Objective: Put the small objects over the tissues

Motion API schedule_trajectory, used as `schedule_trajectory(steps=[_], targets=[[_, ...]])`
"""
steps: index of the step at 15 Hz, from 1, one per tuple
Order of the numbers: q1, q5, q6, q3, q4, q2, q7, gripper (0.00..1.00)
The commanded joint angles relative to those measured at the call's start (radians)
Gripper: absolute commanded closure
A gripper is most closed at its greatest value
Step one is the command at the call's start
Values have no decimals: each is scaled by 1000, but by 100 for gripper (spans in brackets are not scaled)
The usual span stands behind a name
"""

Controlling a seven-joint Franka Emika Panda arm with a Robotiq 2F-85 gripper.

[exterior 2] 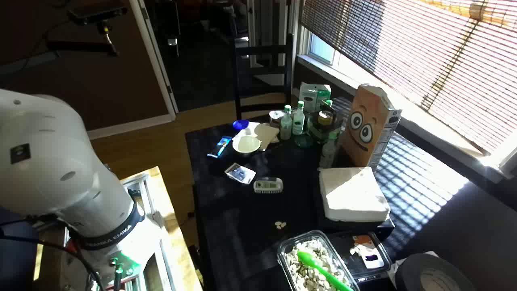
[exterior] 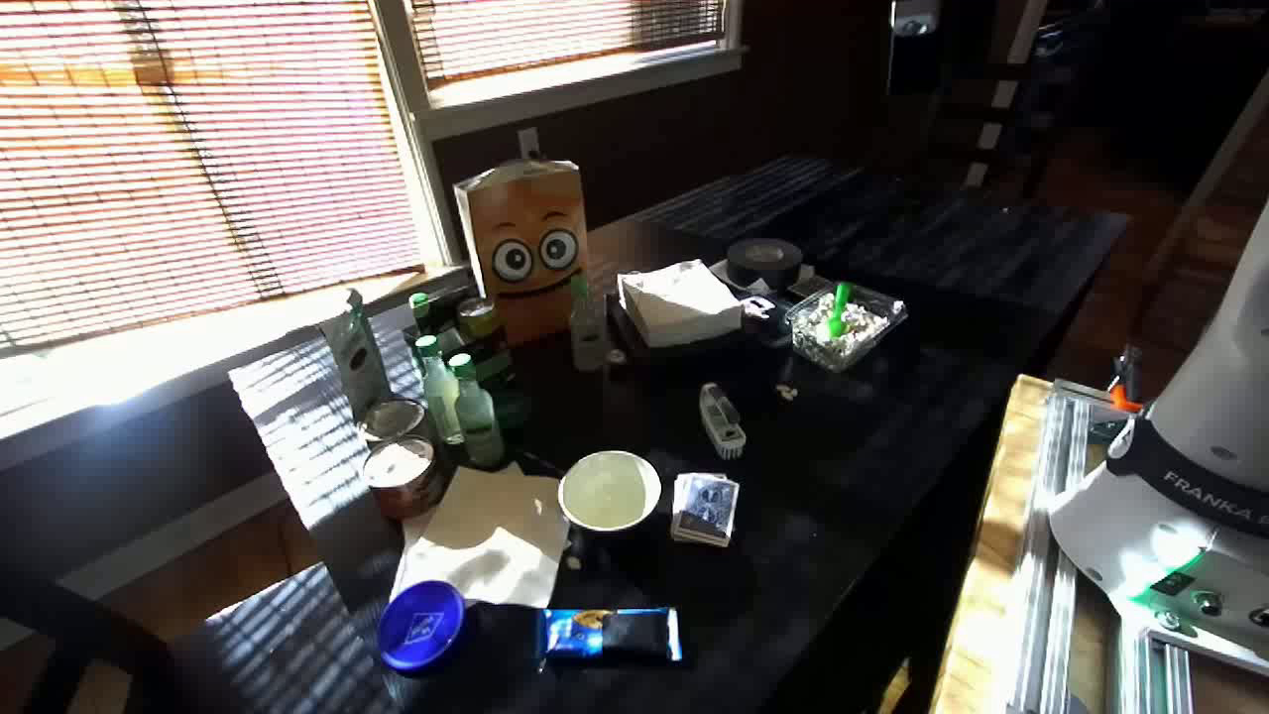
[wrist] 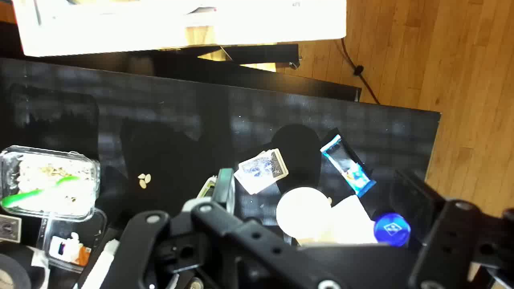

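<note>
The white tissues (exterior: 679,300) lie as a square stack on a black box; they also show in an exterior view (exterior 2: 353,194). In the wrist view only an edge of the tissues (wrist: 102,263) shows, the rest hidden by my gripper. Small objects lie on the dark table: a card deck (exterior: 705,508), a white brush (exterior 2: 268,185), a blue snack pack (wrist: 348,165), a blue lid (wrist: 392,229) and several pale seeds (exterior 2: 280,225). My gripper (wrist: 321,188) is wide open and empty, above the table; one finger partly covers the brush (wrist: 207,188). Both exterior views show the gripper.
A white bowl (exterior: 610,491) stands beside a beige paper sheet (exterior: 501,531). Green-capped bottles (exterior: 476,416), cans (exterior: 402,476) and a tall orange carton (exterior: 525,248) stand by the window. A plastic tub (exterior: 848,327) holds seeds and a green spoon; black tape (exterior: 763,263) lies behind.
</note>
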Motion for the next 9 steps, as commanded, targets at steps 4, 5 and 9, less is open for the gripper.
schedule_trajectory(steps=[4, 5, 9], targets=[[-13, 5, -4, 8, 3, -1, -7, 0], [-13, 5, -4, 8, 3, -1, -7, 0], [-14, -23, 77, 1, -6, 32, -69, 0]])
